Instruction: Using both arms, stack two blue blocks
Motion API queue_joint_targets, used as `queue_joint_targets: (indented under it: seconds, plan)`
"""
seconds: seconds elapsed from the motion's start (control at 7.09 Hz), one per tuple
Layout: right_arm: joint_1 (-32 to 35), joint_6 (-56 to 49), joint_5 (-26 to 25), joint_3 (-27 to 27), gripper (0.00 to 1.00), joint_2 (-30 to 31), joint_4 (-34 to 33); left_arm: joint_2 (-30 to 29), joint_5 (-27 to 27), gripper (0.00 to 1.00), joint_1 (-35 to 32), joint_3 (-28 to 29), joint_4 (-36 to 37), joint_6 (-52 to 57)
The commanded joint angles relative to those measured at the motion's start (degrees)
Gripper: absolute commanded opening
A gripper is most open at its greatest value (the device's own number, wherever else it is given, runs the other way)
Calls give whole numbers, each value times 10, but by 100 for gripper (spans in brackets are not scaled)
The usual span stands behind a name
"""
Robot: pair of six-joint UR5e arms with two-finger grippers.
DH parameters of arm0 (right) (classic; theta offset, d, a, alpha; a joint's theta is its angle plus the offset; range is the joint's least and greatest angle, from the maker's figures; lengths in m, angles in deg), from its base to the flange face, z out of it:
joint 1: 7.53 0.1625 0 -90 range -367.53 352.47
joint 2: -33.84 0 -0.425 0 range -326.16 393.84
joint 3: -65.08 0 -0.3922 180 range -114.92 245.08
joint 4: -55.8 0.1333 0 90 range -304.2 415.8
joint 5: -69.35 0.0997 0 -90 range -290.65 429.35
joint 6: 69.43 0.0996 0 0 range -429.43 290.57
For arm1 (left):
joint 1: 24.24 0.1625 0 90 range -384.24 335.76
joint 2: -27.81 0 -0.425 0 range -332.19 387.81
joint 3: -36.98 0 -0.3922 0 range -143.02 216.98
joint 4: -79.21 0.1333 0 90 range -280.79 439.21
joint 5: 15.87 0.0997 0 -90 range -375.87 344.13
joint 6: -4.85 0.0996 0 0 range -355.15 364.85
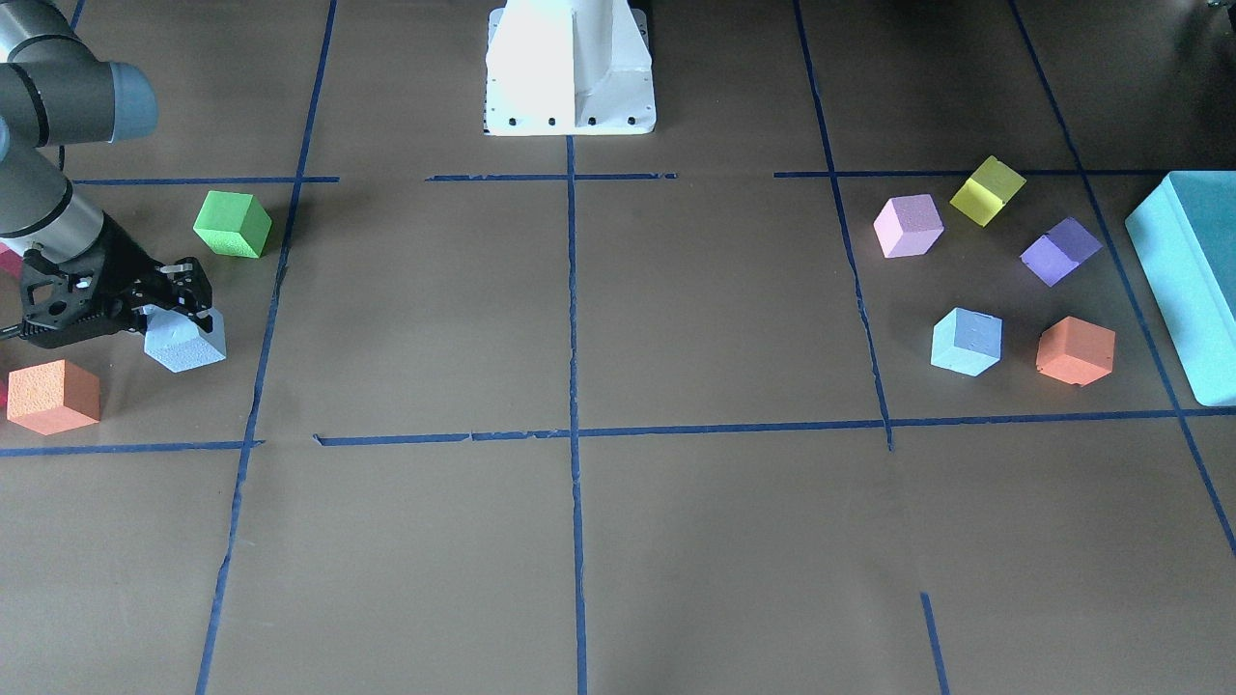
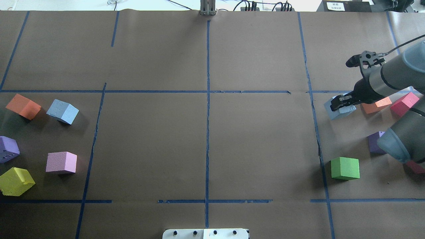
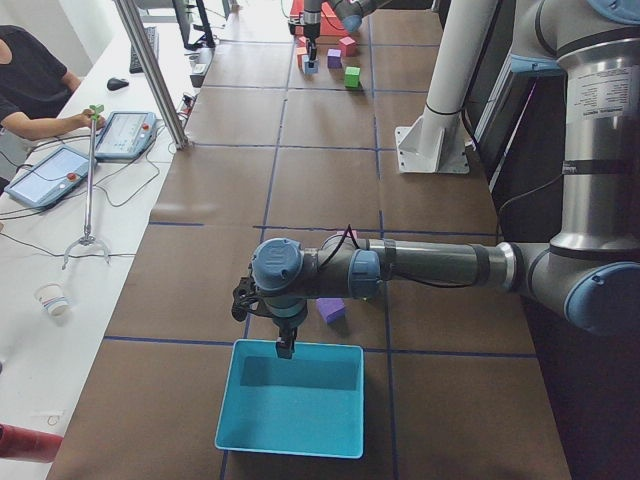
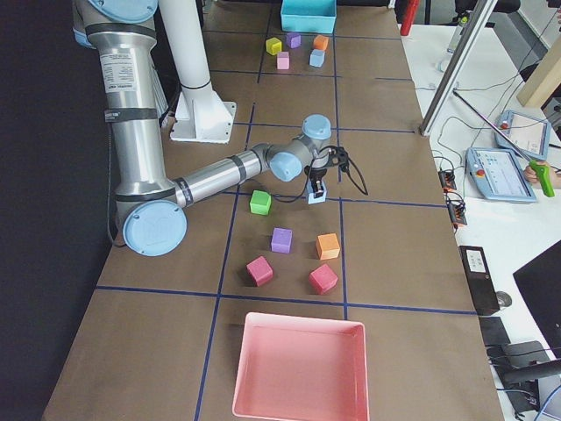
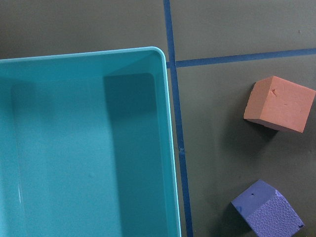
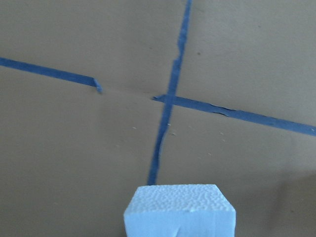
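- The right arm [image 2: 385, 78] reaches low over the brown table [image 1: 676, 319] at the robot's right end.
- The right gripper [image 1: 180, 292] points down, its jaws closed on the top of a blue block [image 1: 186, 345].
- The right wrist view shows this block's grainy top face at the bottom centre, with crossed blue tape lines on the table beyond it.
- The held block is off the table.
- A green block [image 1: 232, 224] sits near it, on the side toward the robot's base.
- The second blue block [image 1: 966, 341] sits on the table at the robot's left end, free of both grippers and well apart from the first.
- An orange block [image 1: 1075, 350] sits just beside it; pink, yellow and purple blocks lie near.
- The left gripper [image 3: 285, 348] hangs over the edge of a teal box [image 3: 290, 440] at that end.
- It shows only in the far side view, so whether its jaws are wide or narrow cannot be told.
- The two blue blocks are not stacked.
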Motion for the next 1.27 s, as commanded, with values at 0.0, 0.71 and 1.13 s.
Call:
queue_joint_targets:
  seconds: [0.0, 0.71, 1.13]
  plan:
    - [-56, 82, -18, 1, 3, -173, -190, 0, 0, 100, 0, -2, 0, -1]
    - [-200, 363, -117, 312, 4, -428, -39, 0, 0, 100, 0, -1, 0, -1]
    - [-209, 368, -134, 322, 8, -442, -40, 0, 0, 100, 0, -2, 0, -1]
